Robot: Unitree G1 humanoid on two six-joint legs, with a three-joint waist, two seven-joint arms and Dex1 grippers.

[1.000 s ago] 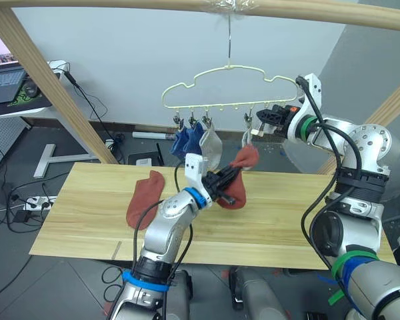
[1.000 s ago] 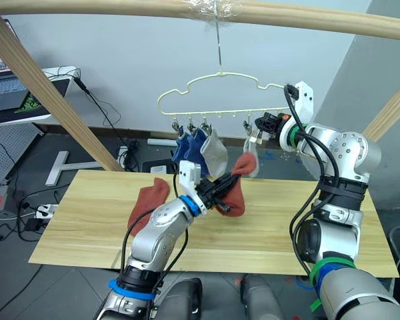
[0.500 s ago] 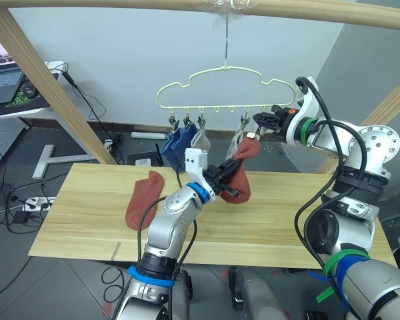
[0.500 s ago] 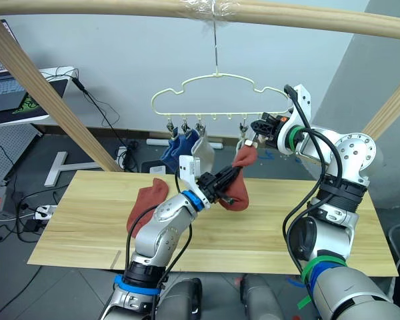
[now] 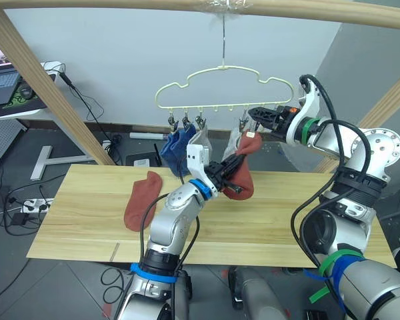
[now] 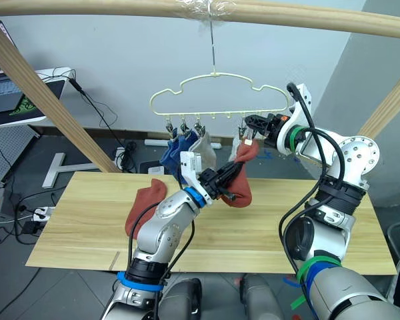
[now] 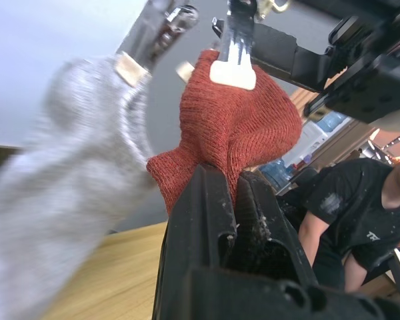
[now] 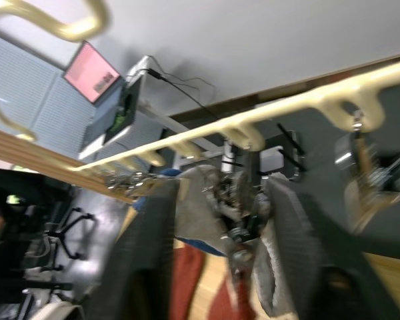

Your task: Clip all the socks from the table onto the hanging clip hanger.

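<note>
Your left pincer (image 5: 235, 162) pinches the rust-red sock (image 5: 243, 175); the right pincer (image 5: 256, 116), spread, straddles a clip (image 7: 235, 41). Seat the cuff deep before releasing.

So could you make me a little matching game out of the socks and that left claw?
Things:
1. blue socks
2. rust-red sock with no claw on it
3. rust-red sock in the air
4. left claw

States:
a. lying flat on the table
b. shut on a sock
c. hanging from the clip hanger
d. lifted up to a clip

Pairs: 1-c, 2-a, 3-d, 4-b
</note>
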